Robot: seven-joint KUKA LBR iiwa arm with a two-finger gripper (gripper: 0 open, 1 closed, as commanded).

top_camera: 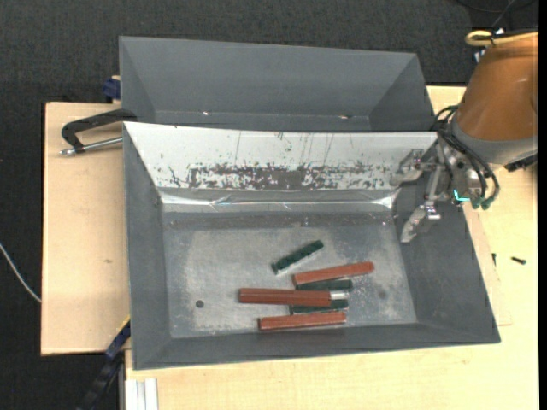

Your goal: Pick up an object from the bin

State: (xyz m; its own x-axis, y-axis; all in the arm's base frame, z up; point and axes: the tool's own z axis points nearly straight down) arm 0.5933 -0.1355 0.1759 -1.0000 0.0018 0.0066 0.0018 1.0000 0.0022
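The two-finger metal gripper is seen at the right of the frame, above the right sloping wall of the grey metal bin, near the back corner. Whether it is spread or pressed together cannot be told; nothing is seen held in it. Behind it, cables and the arm's rounded orange cover are carried at the upper right.

The things are gathered on the bin floor at lower centre, apart from the gripper to its lower left. Nearest is a long reddish-brown flat bar, with a short dark green bar lying tilted just above it. Two further reddish-brown bars are laid below, with a dark green piece with a pale end between them.

The floor is speckled and dull; a scratched, worn band is marked across the back wall. A dark textured ground is seen around the bin.
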